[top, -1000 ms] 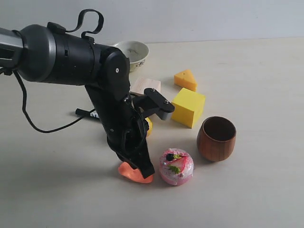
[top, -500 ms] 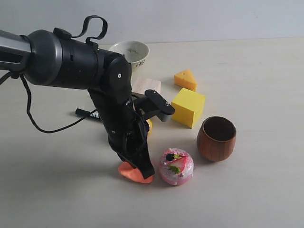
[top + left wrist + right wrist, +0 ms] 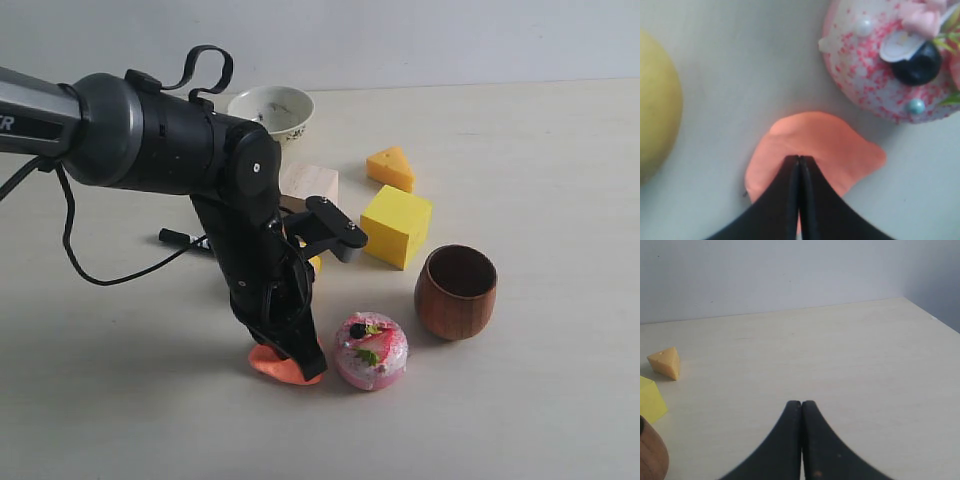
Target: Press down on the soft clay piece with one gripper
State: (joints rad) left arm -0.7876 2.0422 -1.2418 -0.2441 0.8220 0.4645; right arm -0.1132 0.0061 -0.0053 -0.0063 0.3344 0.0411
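With empty jaws clenched, my left gripper [image 3: 799,161] sits tip-down on the soft clay piece [image 3: 822,137] near the counter's front edge, beside the pink cake [image 3: 880,65]; I judge the press underway, lift-off remaining.

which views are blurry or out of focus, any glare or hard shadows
Left wrist view: close-up is soft, the yellow round object most blurred. Right wrist view: the right gripper is fuzzy near the lens, the cheese wedge sharper. Exterior view: sharp, even light, faint shadows, no strong glare.
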